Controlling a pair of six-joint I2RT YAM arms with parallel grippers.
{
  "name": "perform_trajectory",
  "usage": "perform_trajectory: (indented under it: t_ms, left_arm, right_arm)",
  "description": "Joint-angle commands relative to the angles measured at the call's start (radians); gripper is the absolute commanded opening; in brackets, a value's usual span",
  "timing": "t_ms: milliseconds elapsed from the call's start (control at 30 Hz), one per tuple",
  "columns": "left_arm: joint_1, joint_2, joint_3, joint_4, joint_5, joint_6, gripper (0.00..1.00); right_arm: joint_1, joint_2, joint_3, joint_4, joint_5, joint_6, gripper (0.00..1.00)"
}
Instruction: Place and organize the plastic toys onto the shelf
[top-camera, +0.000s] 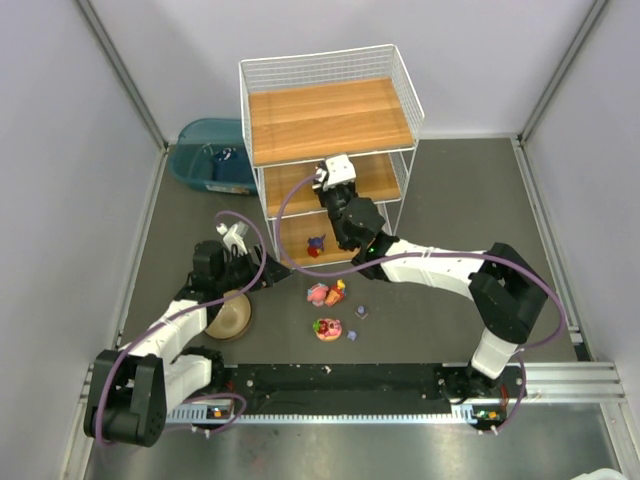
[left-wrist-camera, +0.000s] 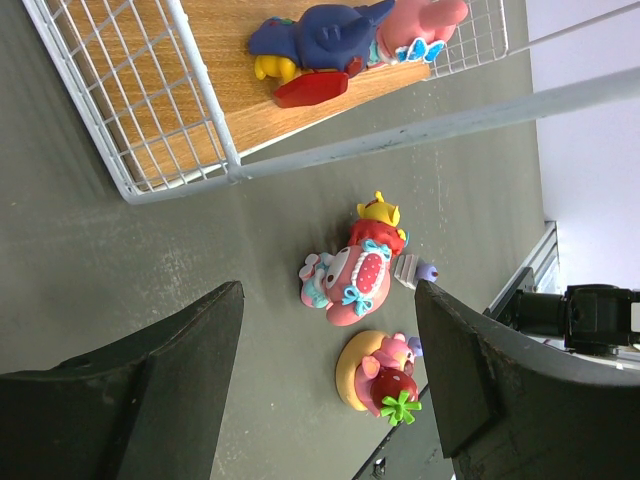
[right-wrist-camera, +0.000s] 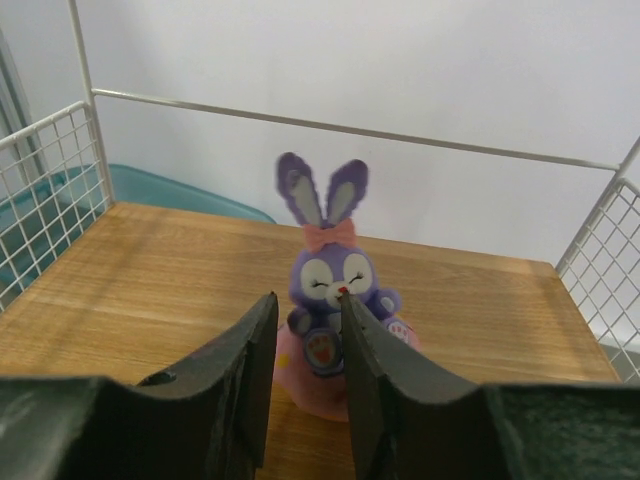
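the shelf (top-camera: 330, 115) shows orange-brown wood-grain boards in a white wire grid. the bunny (right-wrist-camera: 325, 285) is purple, with a pink bow and a pink base. on the dark grey bench (top-camera: 450, 180), a pink figure (left-wrist-camera: 345, 285) wears light blue bows. in the left wrist view a yellow-and-red figure (left-wrist-camera: 378, 225) is at its 12 o'clock. at its 6 o'clock is a yellow disc (left-wrist-camera: 352, 375) bearing a red strawberry with green leaves. the bin (top-camera: 200, 150) is teal and the bowl (top-camera: 232, 318) tan. the left pincer (left-wrist-camera: 328, 300) and right pincer (right-wrist-camera: 307, 305) are black.
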Motion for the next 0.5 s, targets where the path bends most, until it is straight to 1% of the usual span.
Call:
perform_trajectory:
  t_ms: [0, 267, 467]
  left_arm:
    - [0.001, 0.003, 0.022, 0.053, 0.018, 0.011, 0.75]
    - [0.001, 0.005, 0.024, 0.054, 0.02, 0.008, 0.75]
    - [0.001, 0.0, 0.022, 0.056, 0.021, 0.008, 0.75]
  right_arm:
    - [-0.006, -0.018, -0.029, -0.033, 0.038, 0.019, 0.31]
    - [-0.001, -0.056, -0.06, -0.056, 0.025, 0.039, 0.3]
    - [0.025, -0.082, -0.075, -0.073, 0.038, 0.032, 0.3]
